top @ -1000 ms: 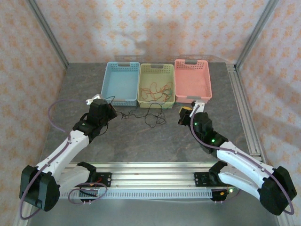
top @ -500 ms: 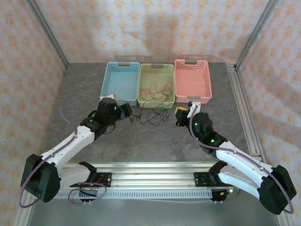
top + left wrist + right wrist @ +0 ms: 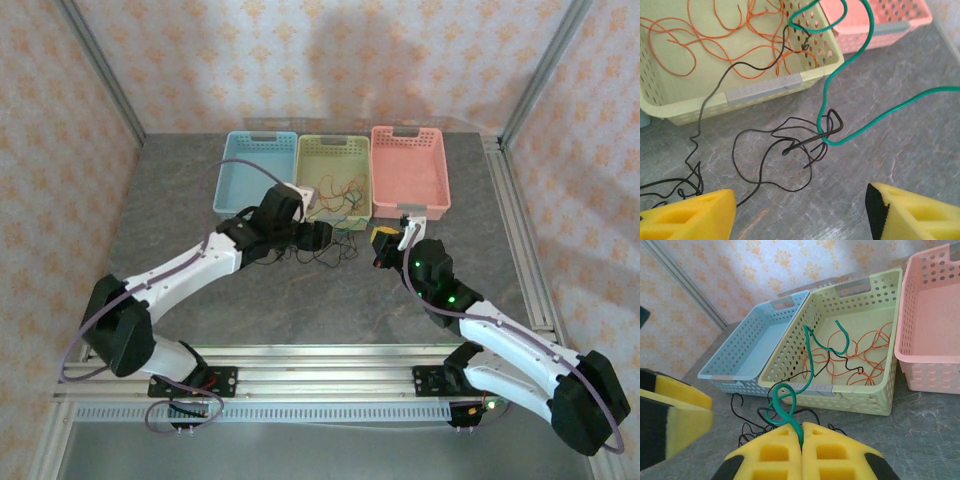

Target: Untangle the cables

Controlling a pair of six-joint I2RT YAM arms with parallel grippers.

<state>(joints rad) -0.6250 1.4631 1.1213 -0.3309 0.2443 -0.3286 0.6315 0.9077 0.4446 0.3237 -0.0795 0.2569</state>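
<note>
Right wrist view: the right gripper (image 3: 801, 432) has its yellow pads pressed together on the green cable (image 3: 810, 360). The cable rises from the pinch, curls once and runs over the front wall of the yellow-green basket (image 3: 850, 390).

Left wrist view: the left gripper (image 3: 800, 215) stands wide apart and holds nothing. The black cables (image 3: 775, 160) lie in a loose tangle on the table (image 3: 900, 150) just ahead of it, hooked through a bend of the green cable. One black strand climbs over the basket's front wall. The orange-red cable (image 3: 715, 40) lies coiled inside the yellow-green basket. The blue basket (image 3: 255, 180) stands to its left, the pink basket (image 3: 410, 170) to its right.

Change from one second ago: the left arm has swung from the front of the blue basket to the front of the yellow-green basket. The right gripper has shifted only slightly.
</note>
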